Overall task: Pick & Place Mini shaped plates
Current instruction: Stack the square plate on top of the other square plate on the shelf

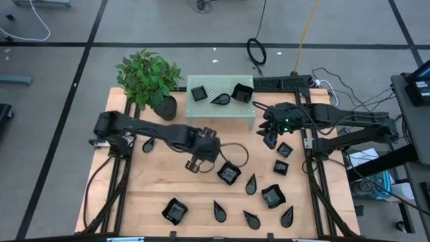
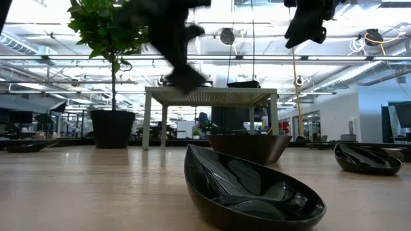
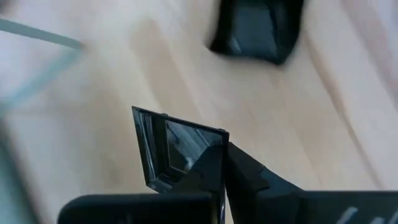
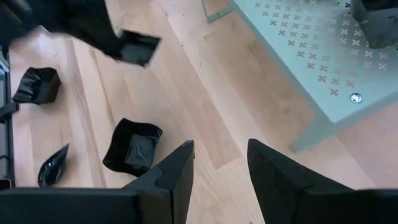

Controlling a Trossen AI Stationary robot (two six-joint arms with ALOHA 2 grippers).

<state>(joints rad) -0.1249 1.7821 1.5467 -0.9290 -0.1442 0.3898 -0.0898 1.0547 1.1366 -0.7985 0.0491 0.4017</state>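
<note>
Black mini shaped plates lie scattered on the wooden table point(image 1: 168, 181): wavy-edged squares point(image 1: 229, 173), teardrops point(image 1: 250, 183) and small flat squares point(image 1: 280, 167). Three more sit on the pale green stand point(image 1: 220, 107) at the back. My left gripper point(image 3: 222, 168) hangs above the table's middle, shut on one small square plate point(image 3: 174, 146), which also shows as the plate point(image 4: 138, 46) in the right wrist view. My right gripper point(image 4: 221, 168) hovers open near the stand's right end, with nothing between its fingers. My left gripper pinches the square plate by one side rim point(image 3: 214, 149) between its two fingers. The fingers slant down from the table's left. The plate sticks out beyond the fingertips, tilted and lifted clear of the wood.
A potted plant point(image 1: 149, 77) stands at the far left, next to the stand. A wavy-edged plate point(image 1: 273, 196) and several teardrops lie toward the near and right edges. Bare wood shows on the near left. Cables and frame rails run along the right edge.
</note>
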